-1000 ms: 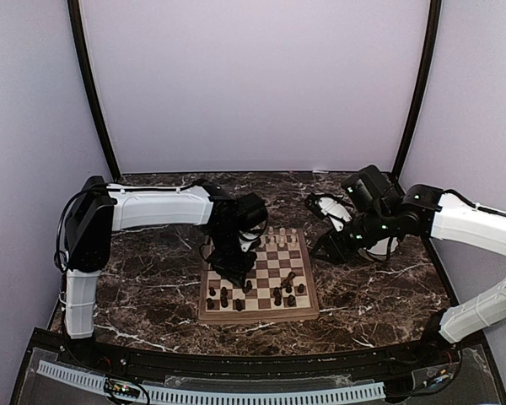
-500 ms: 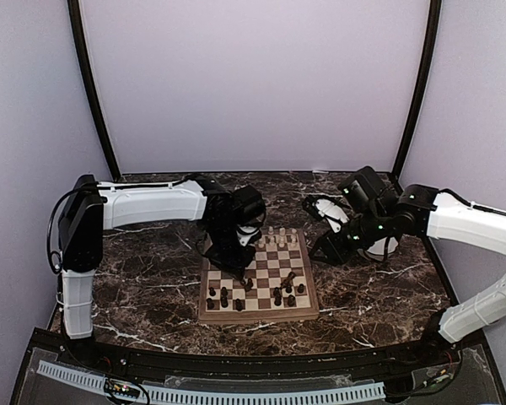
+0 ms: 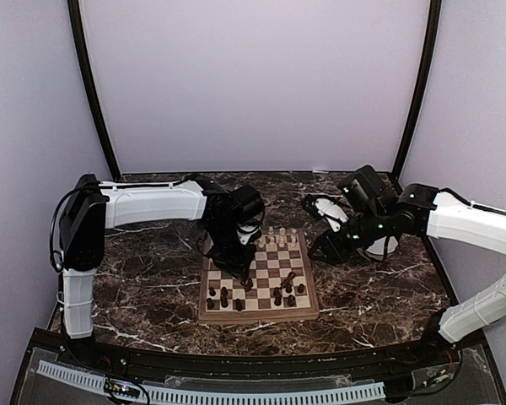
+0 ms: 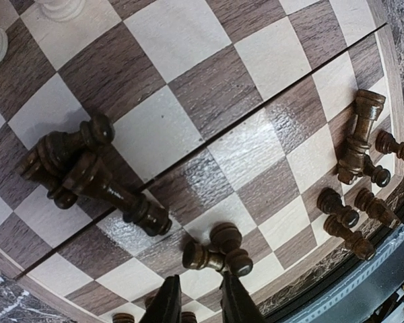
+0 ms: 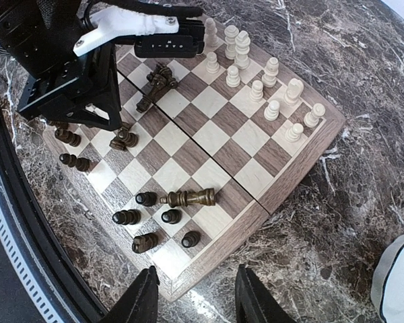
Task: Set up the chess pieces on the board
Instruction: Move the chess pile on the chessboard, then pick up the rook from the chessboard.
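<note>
The board (image 3: 257, 318) lies in the middle of the table, and its rim shows in the right wrist view (image 5: 283, 185). Cream pieces (image 5: 269, 87) stand along its far edge. Dark pieces (image 5: 188, 198) are scattered over the near half, some standing and some lying on their sides. My left gripper (image 3: 239, 272) hovers over the board's left part. In the left wrist view it (image 4: 198, 299) is open by a narrow gap and empty, just short of a small cluster of dark pieces (image 4: 215, 250). My right gripper (image 5: 198, 299) is open and empty above the board's right edge.
A white bowl (image 3: 379, 245) sits on the marble right of the board, under my right arm, and its edge shows in the right wrist view (image 5: 398, 276). More fallen dark pieces (image 4: 87, 168) lie mid-board. Lilac walls close in the table on three sides.
My left gripper has moved a little toward the far side of the board. The right gripper has stayed in place. No piece has visibly moved.
</note>
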Controlling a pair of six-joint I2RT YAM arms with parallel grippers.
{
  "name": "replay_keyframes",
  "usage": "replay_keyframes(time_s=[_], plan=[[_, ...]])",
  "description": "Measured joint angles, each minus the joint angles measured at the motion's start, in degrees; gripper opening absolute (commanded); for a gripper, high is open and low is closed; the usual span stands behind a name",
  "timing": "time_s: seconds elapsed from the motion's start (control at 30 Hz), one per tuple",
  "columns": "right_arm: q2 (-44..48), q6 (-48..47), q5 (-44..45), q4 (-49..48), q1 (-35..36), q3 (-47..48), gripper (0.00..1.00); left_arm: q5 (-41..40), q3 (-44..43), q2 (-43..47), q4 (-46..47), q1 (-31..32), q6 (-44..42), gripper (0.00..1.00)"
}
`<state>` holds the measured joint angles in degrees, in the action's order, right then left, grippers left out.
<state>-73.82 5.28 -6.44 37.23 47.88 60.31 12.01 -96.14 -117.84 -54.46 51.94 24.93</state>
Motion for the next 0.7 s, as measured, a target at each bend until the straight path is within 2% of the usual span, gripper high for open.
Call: replay_keyframes(time_s=[0.7], plan=[[1.53,1.09,0.0,-0.07,0.0,-1.2,0.41,2.27,-2.19,-4.94,0.39,-0.04,1.29,0.22]])
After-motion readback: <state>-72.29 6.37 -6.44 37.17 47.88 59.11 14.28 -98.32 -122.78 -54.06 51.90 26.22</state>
